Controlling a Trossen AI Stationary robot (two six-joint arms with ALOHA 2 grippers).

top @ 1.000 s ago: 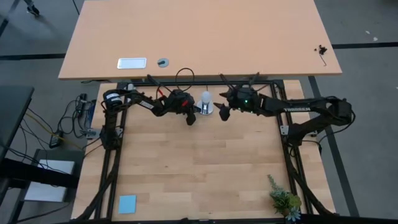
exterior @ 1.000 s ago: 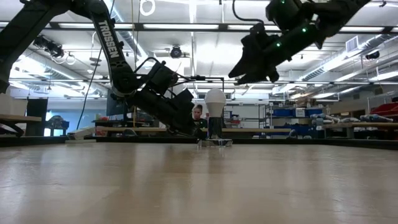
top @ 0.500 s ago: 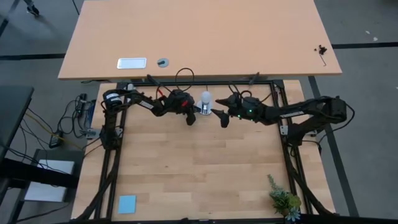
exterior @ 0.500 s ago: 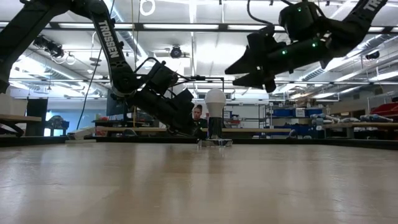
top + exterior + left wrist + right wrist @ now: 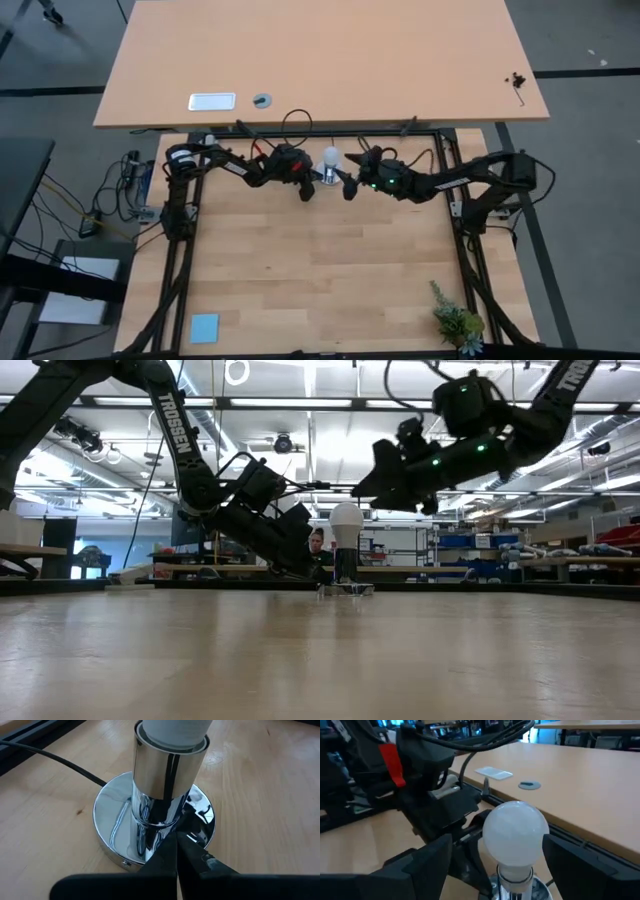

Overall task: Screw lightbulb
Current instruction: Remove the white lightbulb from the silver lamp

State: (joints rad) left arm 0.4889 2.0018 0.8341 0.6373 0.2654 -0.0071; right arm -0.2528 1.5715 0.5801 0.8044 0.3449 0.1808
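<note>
The white lightbulb [image 5: 330, 157] stands upright with its base in the chrome socket column [image 5: 165, 770], which rises from the round silver disc [image 5: 112, 825] at the table's far middle. My left gripper [image 5: 309, 186] is shut, low on the disc's left side. My right gripper [image 5: 347, 178] is open at the bulb's right. In the right wrist view its fingers [image 5: 422, 865] stand on either side of the bulb [image 5: 516, 832] with a gap on the left only. In the low view my right gripper [image 5: 368, 485] hangs at the height of the bulb's top [image 5: 346, 518]. My left gripper rests its shut fingertips [image 5: 176, 842] on the silver disc's top face [image 5: 200, 820], right beside the foot of the socket column. The fingers slant down from the table's left. The disc lies flat on the table.
The socket's black cord [image 5: 50, 757] runs off toward the table's far edge. A blue square [image 5: 205, 327] lies at the near left and a small plant [image 5: 455, 322] at the near right. A light wooden desk [image 5: 320, 60] stands beyond the far edge. A person [image 5: 318, 542] shows behind the table.
My right gripper has moved toward the table's left, up to the bulb, and has tipped from a downward slant to nearly level. The bulb, the socket and my left gripper have kept still.
</note>
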